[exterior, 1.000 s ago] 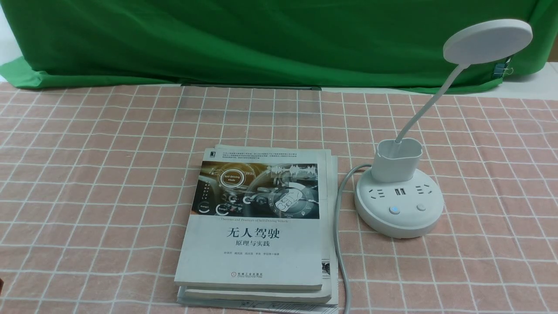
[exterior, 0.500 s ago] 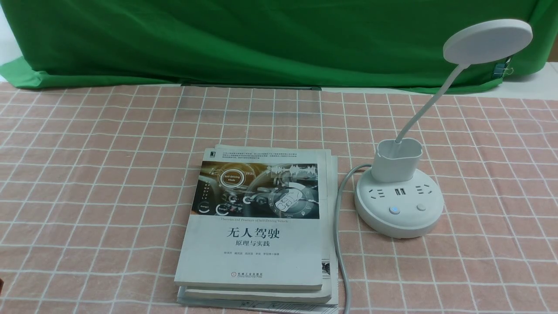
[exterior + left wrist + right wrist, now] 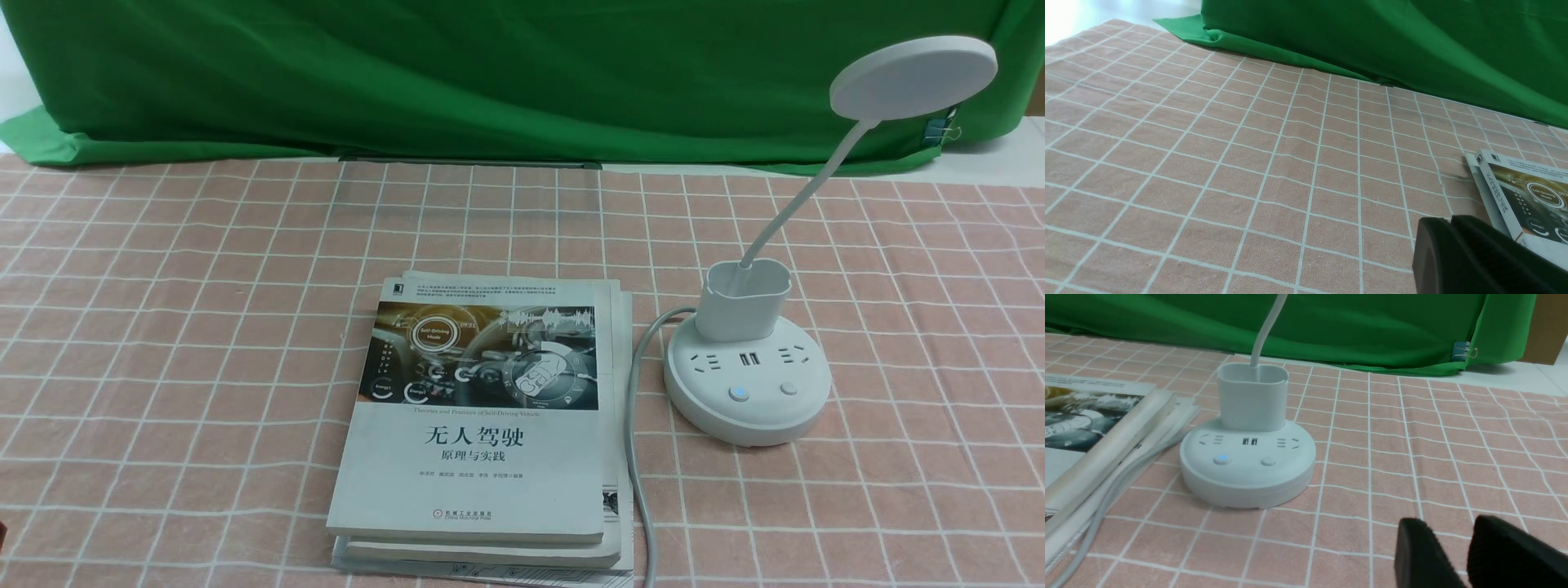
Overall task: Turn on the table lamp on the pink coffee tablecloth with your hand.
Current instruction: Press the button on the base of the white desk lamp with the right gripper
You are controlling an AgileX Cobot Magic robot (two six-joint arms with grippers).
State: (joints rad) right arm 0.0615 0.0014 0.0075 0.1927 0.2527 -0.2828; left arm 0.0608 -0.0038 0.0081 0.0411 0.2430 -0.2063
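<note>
White table lamp (image 3: 747,400) is sitting untouched, nothing moving since a second ago, so pressing is pending. Right end effector (image 3: 1449,533), slightly parted, is idling with the lamp ahead; left end effector (image 3: 1450,222) is staying closed.

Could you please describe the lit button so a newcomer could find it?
On the pink cloth, right of the books, stands a white lamp. Its round base has two front buttons; the left one glows blue, the other is plain.
</note>
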